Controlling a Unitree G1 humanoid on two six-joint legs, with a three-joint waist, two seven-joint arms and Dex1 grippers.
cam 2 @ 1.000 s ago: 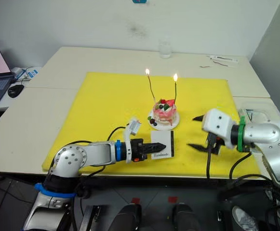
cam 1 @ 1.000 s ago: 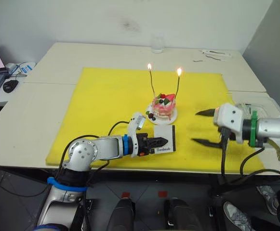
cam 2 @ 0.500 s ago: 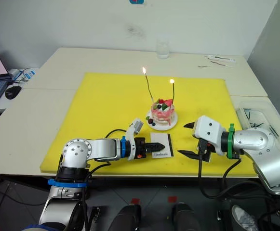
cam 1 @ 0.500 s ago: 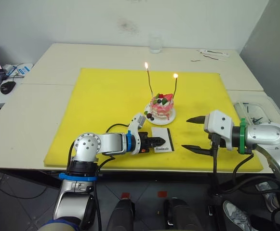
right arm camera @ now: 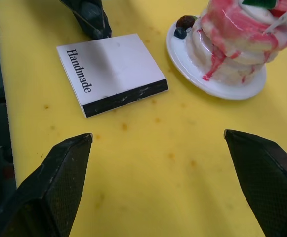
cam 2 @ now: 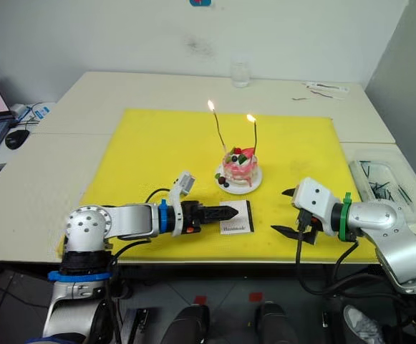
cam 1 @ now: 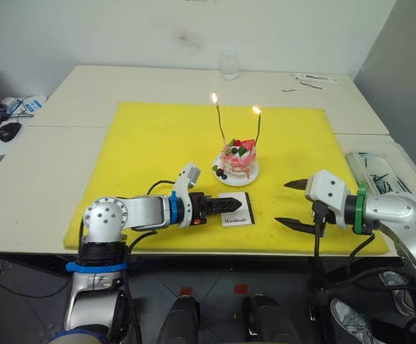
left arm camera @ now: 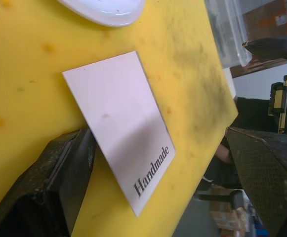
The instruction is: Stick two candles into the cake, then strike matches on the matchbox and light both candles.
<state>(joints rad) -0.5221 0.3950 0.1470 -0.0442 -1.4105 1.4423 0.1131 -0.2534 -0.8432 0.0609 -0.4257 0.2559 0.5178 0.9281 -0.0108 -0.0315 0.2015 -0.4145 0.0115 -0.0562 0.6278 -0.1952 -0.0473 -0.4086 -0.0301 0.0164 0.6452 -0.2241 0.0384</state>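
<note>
Both candles [cam 1: 218, 120] are standing upright in the cake [cam 1: 238, 158], and each is carrying a small flame at its tip, so I am judging the lighting step as done and the task as being at its close. The cake is sitting on its white plate near the middle of the yellow mat [cam 1: 150, 143], which is covering the pale counter [cam 1: 86, 86]. The matchbox [cam 1: 236, 208] is lying flat on the mat just in front of the plate, face up with the "Handmade" script showing and the dark striking strip facing the right arm's side. The left pincer [cam 1: 222, 206] is lying low over the mat at the box's left edge; its fingers are standing apart, one of them touching or nearly touching the box edge (contact cannot be confirmed from the wrist view), and they are gripping nothing. The right pincer [cam 1: 291, 203] is hovering to the right of the matchbox, well clear of the cake, jaws spread wide and empty. No match is visible in either pincer. A clear tray [cam 1: 379, 175] of thin dark sticks is resting at the counter's right edge. What remains, in my judgement, is only drawing both arms away, keeping low and well clear of the flames and thin candles.
</note>
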